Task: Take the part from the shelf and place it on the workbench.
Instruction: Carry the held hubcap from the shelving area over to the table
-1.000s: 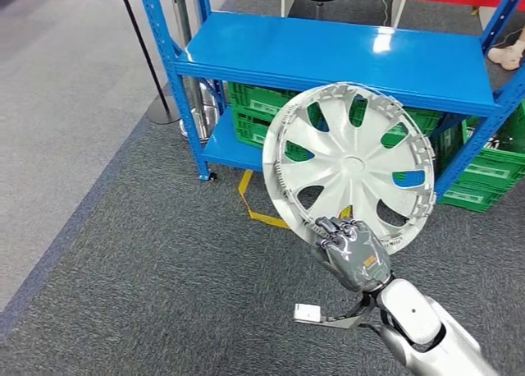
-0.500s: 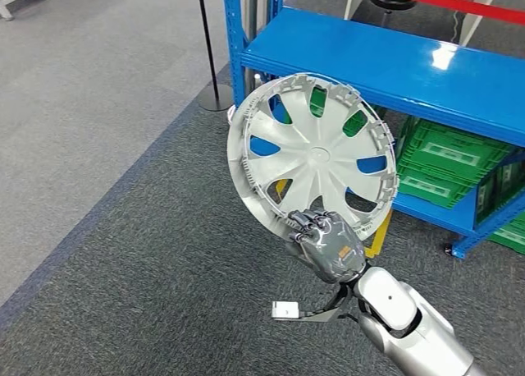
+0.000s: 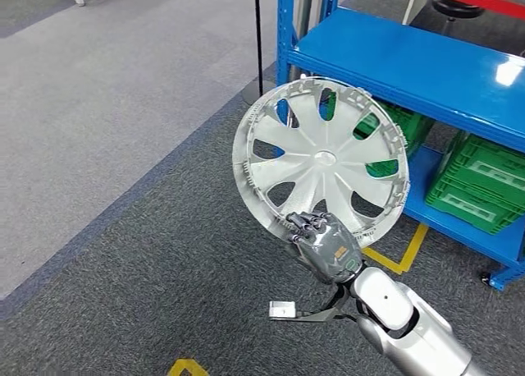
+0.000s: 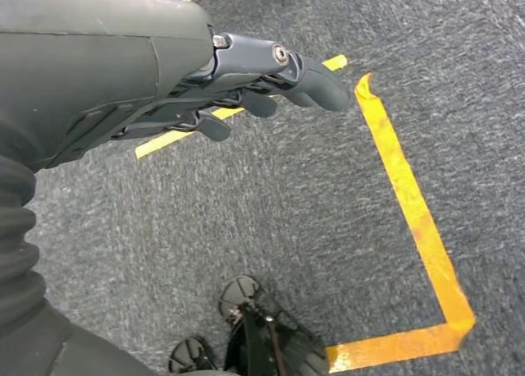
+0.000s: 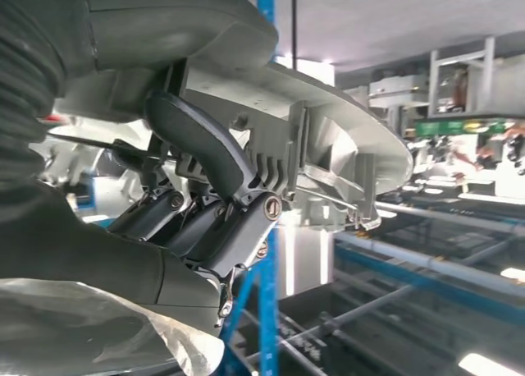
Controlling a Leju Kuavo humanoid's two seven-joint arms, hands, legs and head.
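Fingers [image 3: 308,222] of right hand [image 3: 326,247] pinching hubcap [image 3: 321,158] rim, beside shelf [image 3: 402,60] edge; left hand [image 4: 204,89] fingers loosely together.

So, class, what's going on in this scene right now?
A humanoid robot's right hand grips a round silver plastic wheel cover by its lower rim, holding it up in the air in front of a blue metal shelf with green plastic crates on its lower level. The left hand hangs open above grey carpet marked with yellow tape. The workbench isn't visible.
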